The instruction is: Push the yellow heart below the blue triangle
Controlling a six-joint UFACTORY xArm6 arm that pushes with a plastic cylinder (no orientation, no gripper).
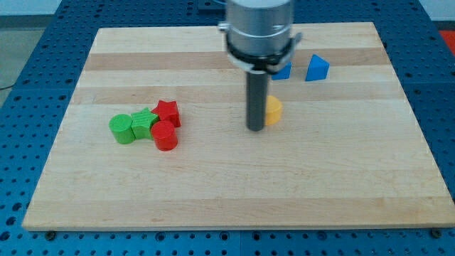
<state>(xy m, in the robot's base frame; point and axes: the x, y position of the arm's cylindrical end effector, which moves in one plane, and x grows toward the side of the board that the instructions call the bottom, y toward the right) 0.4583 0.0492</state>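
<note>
The yellow heart (274, 110) lies near the board's middle, partly hidden behind my rod. My tip (256, 129) rests on the board at the heart's left side, touching or nearly touching it. The blue triangle (317, 67) stands at the view's upper right, up and to the right of the heart. A second blue block (284, 70) sits just left of the triangle, partly hidden by the arm's body; its shape cannot be made out.
A cluster sits at the view's left: a green cylinder (122, 129), a green star (144, 123), a red star (168, 112) and a red cylinder (165, 136). The wooden board (227, 192) is bordered by a blue perforated table.
</note>
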